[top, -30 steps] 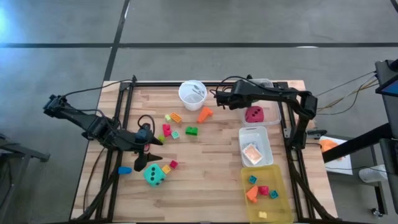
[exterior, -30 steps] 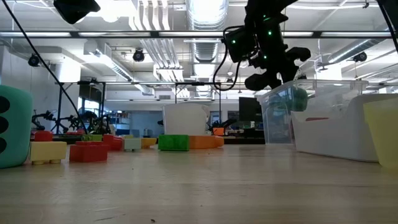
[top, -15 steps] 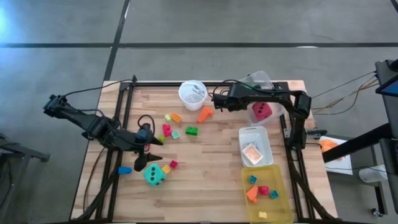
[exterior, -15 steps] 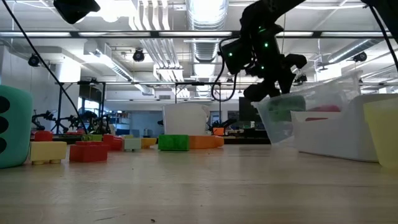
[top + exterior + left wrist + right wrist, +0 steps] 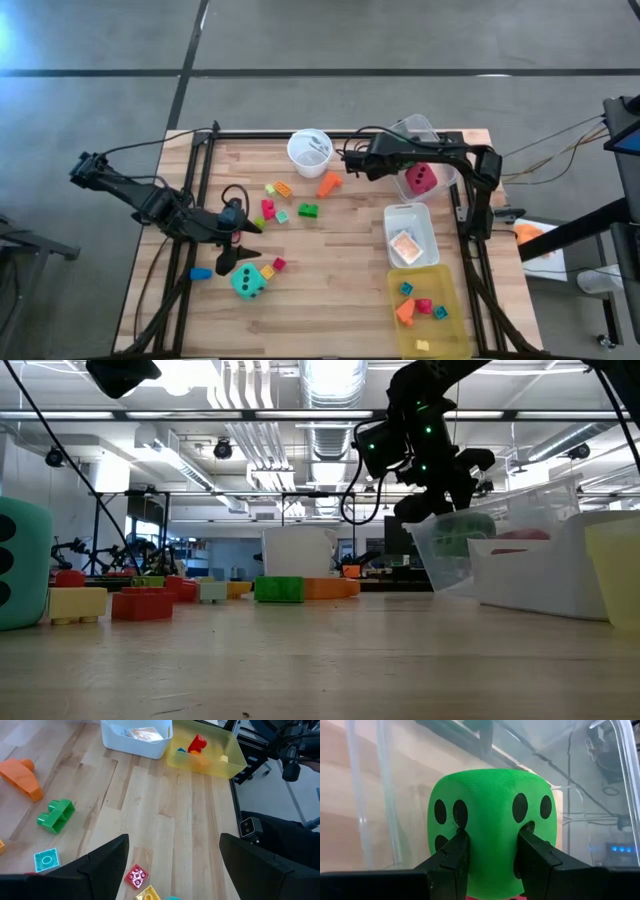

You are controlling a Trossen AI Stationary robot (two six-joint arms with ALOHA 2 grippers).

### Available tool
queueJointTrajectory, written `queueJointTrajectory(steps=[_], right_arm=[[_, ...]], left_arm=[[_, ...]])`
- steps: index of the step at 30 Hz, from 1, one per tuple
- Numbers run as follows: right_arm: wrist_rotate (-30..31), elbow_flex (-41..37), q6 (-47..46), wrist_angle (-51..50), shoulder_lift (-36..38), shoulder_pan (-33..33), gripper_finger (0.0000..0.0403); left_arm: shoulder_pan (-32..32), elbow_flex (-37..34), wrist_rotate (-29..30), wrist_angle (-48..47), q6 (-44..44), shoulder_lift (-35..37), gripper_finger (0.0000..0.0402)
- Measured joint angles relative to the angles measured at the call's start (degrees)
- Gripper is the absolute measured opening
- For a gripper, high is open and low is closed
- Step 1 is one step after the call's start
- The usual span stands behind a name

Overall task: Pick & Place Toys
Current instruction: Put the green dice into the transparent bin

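My right gripper reaches into the clear bin at the far right and is shut on the green die. That die also shows through the bin's wall. The bin stands tilted, its rim lower toward the table's left. The red-pink die lies inside it. My left gripper hangs open above the near left of the table, beside the teal die, which rests on the wood. Small blocks lie scattered at mid-table. My right gripper pinches the green die between its two fingers, on the lower part of two opposite sides. The foam is dented in at both fingers. The fingers slant down into the bin. What the die rests on I cannot tell.
A white round cup stands at the far middle. A white bin and a yellow bin with blocks line the right side. An orange block and a blue one lie loose. Bare wood lies at the near middle.
The clear bin has tipped from level to tilted, its rim now sloping down toward the table's left, and the red-pink die inside has shifted with it. My right gripper, still shut on the green die, has gone slightly down.
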State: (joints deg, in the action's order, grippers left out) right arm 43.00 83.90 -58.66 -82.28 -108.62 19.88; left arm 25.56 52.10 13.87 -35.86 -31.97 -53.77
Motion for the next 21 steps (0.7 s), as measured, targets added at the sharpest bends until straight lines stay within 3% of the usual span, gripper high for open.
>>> queueJointTrajectory(steps=[21], right_arm=[[-1.5, 0.7, -0.9, -2.9, 1.9, 0.3, 0.0118]], left_arm=[[0.0, 0.0, 0.0, 0.0, 0.0, 0.0, 0.0314]])
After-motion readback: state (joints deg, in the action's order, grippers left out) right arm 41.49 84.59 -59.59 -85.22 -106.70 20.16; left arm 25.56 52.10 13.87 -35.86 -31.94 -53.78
